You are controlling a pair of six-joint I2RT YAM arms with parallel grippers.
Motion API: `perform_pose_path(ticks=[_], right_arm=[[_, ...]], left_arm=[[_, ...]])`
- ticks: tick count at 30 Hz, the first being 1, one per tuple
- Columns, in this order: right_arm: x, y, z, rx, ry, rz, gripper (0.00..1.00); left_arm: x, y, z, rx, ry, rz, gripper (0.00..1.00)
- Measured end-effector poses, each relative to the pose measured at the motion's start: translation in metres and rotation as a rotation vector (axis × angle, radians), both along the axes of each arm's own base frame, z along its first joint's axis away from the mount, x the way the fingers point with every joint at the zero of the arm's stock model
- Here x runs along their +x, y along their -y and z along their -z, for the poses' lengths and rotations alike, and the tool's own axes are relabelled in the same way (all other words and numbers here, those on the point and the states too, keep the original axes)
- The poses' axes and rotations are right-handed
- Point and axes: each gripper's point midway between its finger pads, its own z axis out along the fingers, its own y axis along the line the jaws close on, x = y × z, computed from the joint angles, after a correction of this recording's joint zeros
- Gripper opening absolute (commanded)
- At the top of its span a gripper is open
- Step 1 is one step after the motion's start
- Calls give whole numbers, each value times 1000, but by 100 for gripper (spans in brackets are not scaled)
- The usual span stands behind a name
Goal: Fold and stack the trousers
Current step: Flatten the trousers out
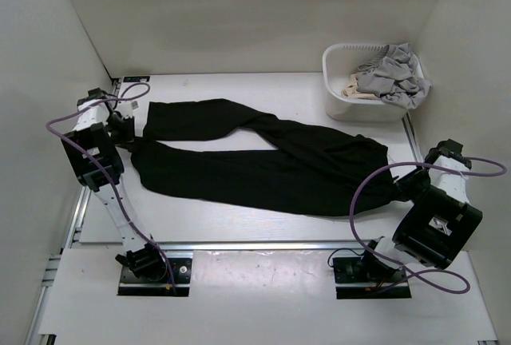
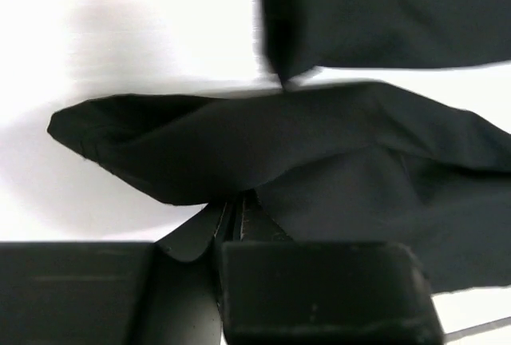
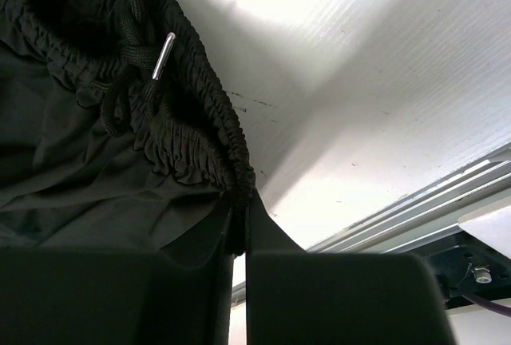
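Trousers (image 1: 263, 161) lie flat on bench (image 1: 239, 229), long axis running left to right across mid-frame: leg cuffs at left, waistband (image 3: 192, 113) at right. Left jaws are pinched shut on the near leg's cuff (image 2: 120, 145). Right jaws are clamped on the waistband edge, just below the drawstring tip (image 3: 163, 56). Each arm holds its own end, so the fold likely carries one end across to the other. Basket (image 1: 339, 93) sits upper right, apart.
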Motion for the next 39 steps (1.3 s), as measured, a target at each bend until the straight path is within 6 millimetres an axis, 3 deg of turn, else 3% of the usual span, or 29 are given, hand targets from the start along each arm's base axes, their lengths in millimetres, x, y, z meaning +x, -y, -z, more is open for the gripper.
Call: perform_pose_path(ticks=[2, 4, 6, 8, 9, 11, 12, 15, 19, 23, 26, 28, 29, 32, 34, 36, 39], right_arm=[[0, 0, 0, 0, 0, -1, 0], [0, 0, 0, 0, 0, -1, 0], [0, 0, 0, 0, 0, -2, 0], [0, 0, 0, 0, 0, -2, 0], [0, 0, 0, 0, 0, -2, 0], [0, 0, 0, 0, 0, -2, 0], [0, 0, 0, 0, 0, -2, 0], [0, 0, 0, 0, 0, -2, 0], [-1, 0, 1, -4, -1, -3, 0], [-4, -2, 4, -3, -6, -5, 0], [-8, -4, 8, 0, -15, -5, 0], [-9, -4, 8, 1, -17, -5, 0], [-8, -4, 8, -1, -14, -5, 0], [-8, -3, 10, -4, -10, -5, 0], [-10, -5, 13, 0, -15, -5, 0], [-13, -7, 16, 6, -24, -5, 0], [-17, -9, 19, 14, -36, -5, 0]], left_arm=[[0, 11, -11, 5, 19, 41, 14], [-1, 36, -30, 42, 55, 138, 14], [-8, 88, -53, 76, 86, 305, 18], [-19, 142, -63, 80, 100, 474, 31], [-28, 177, -62, 68, 95, 577, 46], [-49, 219, -51, 43, 53, 714, 57], [-65, 235, -42, 31, 9, 774, 62], [-104, 256, -23, 13, -117, 895, 79], [-116, 270, -39, -21, -126, 987, 80], [-84, 273, -85, -2, 63, 985, 79], [-52, 248, -117, 50, 202, 893, 81], [-33, 223, -123, 80, 237, 813, 85], [-21, 199, -120, 97, 241, 742, 85], [-5, 163, -99, 99, 199, 634, 85], [4, 142, -74, 90, 156, 571, 85], [6, 133, -51, 75, 110, 545, 85], [4, 138, -28, 50, 59, 543, 79]])
